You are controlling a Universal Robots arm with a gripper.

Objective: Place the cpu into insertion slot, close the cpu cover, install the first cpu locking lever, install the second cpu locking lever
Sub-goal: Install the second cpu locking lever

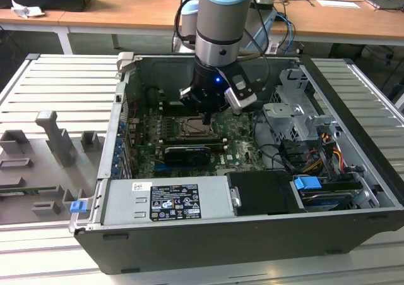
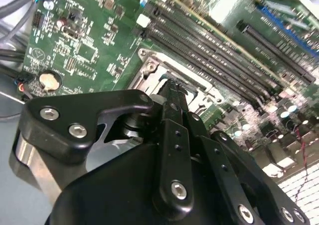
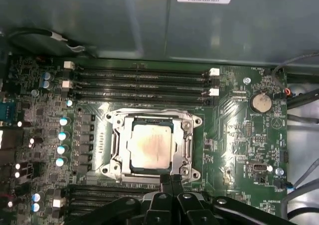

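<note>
Your cpu [image 3: 149, 145] already sits in the insertion slot [image 3: 115, 150], framed by the cpu cover [image 3: 188, 141] lying flat around it. Your gripper [image 3: 171, 177] hovers just beside the cover's edge, on a side next to memory slots [image 3: 139, 83], jaws pressed together and holding nothing.

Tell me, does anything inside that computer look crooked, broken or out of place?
Nothing stands out. The cpu lies flat and square in the insertion slot, with the cpu cover down around it. The gripper sits at the socket's edge.
</note>
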